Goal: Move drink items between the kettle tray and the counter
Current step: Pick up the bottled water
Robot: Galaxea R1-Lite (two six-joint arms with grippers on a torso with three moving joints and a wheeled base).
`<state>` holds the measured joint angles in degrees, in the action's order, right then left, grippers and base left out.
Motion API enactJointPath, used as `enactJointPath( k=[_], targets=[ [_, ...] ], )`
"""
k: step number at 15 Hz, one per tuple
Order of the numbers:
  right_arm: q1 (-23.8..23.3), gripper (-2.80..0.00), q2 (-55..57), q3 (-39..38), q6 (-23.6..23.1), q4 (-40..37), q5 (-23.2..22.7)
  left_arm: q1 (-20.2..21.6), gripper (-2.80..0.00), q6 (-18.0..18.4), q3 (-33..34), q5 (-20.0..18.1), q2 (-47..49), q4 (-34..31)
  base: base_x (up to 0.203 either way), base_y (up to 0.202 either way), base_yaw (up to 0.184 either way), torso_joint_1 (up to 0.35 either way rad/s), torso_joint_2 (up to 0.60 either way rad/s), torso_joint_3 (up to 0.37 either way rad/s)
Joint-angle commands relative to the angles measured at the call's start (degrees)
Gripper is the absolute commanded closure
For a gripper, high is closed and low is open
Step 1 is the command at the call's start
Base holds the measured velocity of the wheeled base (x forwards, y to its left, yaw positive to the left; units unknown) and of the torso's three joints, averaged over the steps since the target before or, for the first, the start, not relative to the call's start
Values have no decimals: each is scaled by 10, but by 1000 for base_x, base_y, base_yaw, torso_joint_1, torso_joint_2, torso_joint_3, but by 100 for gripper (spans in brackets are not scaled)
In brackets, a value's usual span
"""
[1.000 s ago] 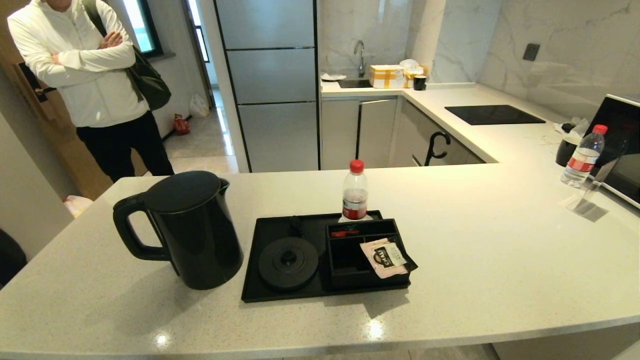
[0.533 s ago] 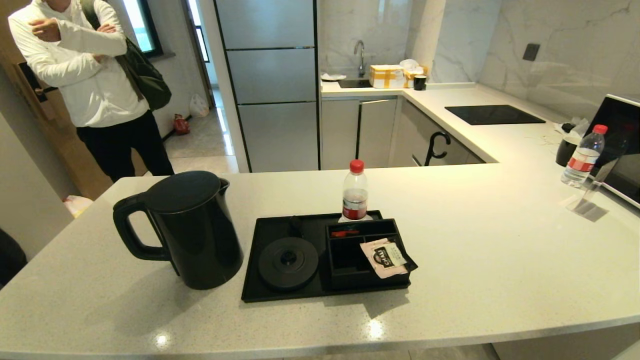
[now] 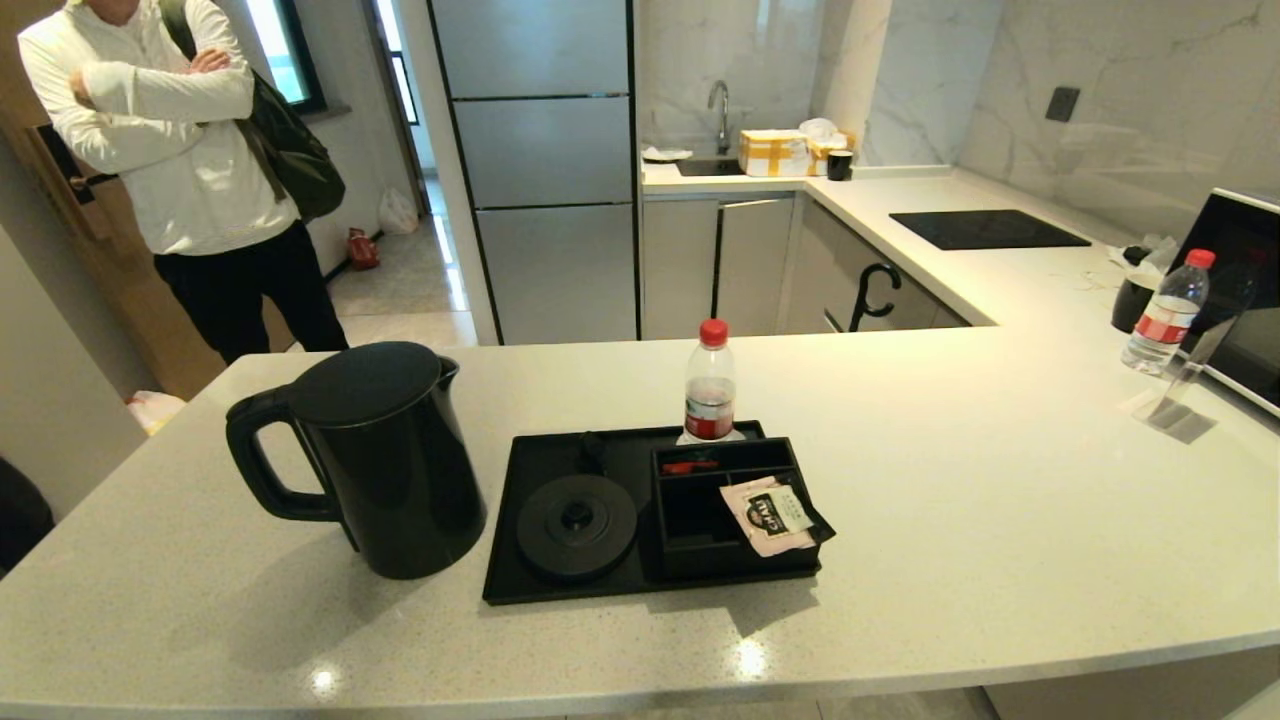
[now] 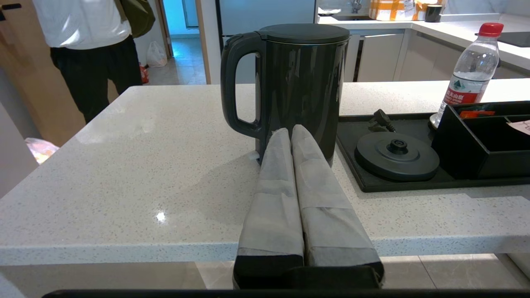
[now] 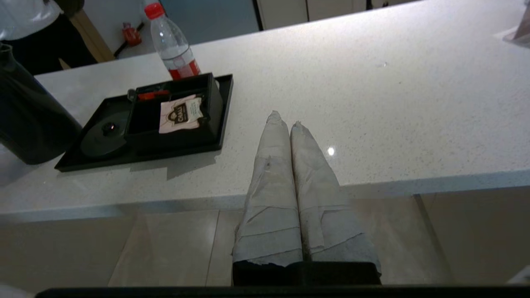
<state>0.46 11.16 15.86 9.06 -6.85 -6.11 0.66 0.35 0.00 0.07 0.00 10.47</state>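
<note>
The black kettle (image 3: 375, 455) stands on the counter (image 3: 1000, 500) just left of the kettle tray (image 3: 520, 580); its round base (image 3: 577, 525) is bare. A clear bottle with a red cap (image 3: 710, 385) stands at the tray's far edge, beside the compartments. Neither arm shows in the head view. In the left wrist view my left gripper (image 4: 291, 131) is shut and empty, near the front counter edge, pointing at the kettle (image 4: 298, 82). My right gripper (image 5: 285, 120) is shut and empty over the front edge, right of the tray (image 5: 74, 161).
A pink tea sachet (image 3: 772, 515) lies across the tray's compartments. A second bottle (image 3: 1165, 310), a dark cup (image 3: 1132, 300) and a microwave (image 3: 1240, 290) stand at far right. A black hob (image 3: 985, 229) lies further back. A person (image 3: 190, 170) stands beyond the counter's left end.
Only the person behind the counter shifted his arms. The kettle, bottle and tray have not moved.
</note>
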Motion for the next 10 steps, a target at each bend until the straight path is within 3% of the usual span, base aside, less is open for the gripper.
enactJointPath(
  k=[1, 10],
  targets=[
    [1, 0, 41, 4, 1, 0, -2, 0, 0, 0, 23, 0, -1, 1, 0, 0, 0, 0, 0, 0],
    [1, 0, 37, -19, 1, 3, -14, 0, 0, 0, 23, 0, 0, 2, 0, 0, 0, 0, 0, 0]
  ],
)
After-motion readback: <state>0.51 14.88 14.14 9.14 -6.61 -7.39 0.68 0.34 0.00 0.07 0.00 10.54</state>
